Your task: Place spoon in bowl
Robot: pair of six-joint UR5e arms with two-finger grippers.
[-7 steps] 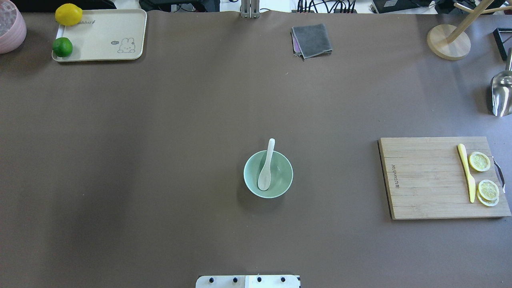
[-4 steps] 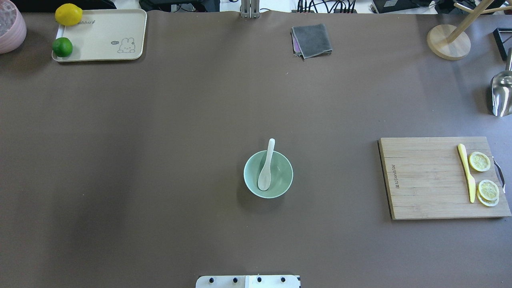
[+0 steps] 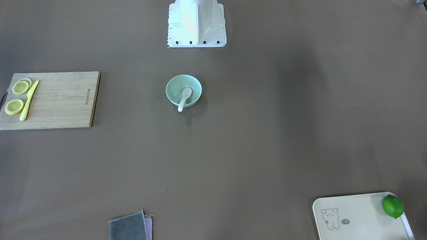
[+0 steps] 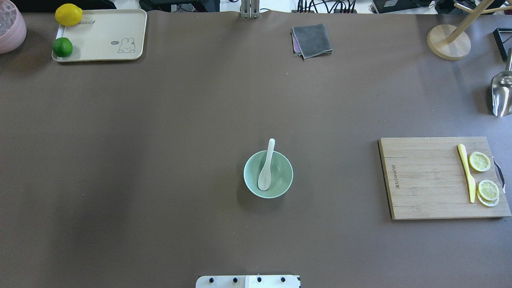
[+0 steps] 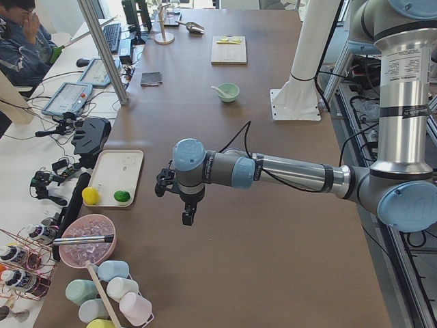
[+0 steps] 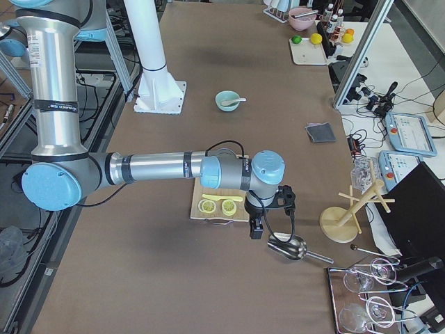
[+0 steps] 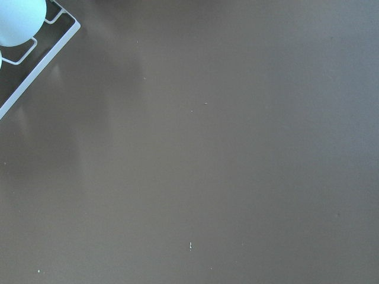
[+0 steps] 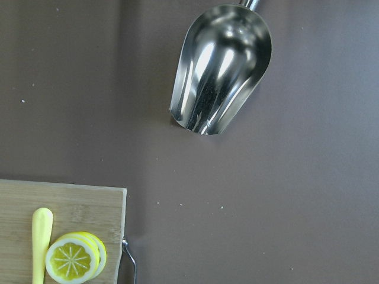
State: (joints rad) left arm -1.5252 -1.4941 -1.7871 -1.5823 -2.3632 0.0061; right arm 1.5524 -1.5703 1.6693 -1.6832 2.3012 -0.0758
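Observation:
The white spoon (image 4: 266, 168) lies in the mint-green bowl (image 4: 285, 176) at the table's middle, scoop inside and handle leaning over the far rim. Both also show in the front view, the spoon (image 3: 184, 98) in the bowl (image 3: 175, 86). No gripper shows in the overhead or front view. My left gripper (image 5: 186, 217) shows only in the left side view, over bare table far from the bowl; I cannot tell if it is open. My right gripper (image 6: 256, 229) shows only in the right side view, by the metal scoop; I cannot tell its state either.
A wooden cutting board (image 4: 424, 180) with a yellow knife (image 4: 466, 172) and lemon slices lies at the right. A metal scoop (image 4: 502, 94) lies beyond it. A tray (image 4: 104, 36) with a lemon and a lime, a grey cloth (image 4: 312, 40) and a wooden stand (image 4: 448, 42) line the far edge.

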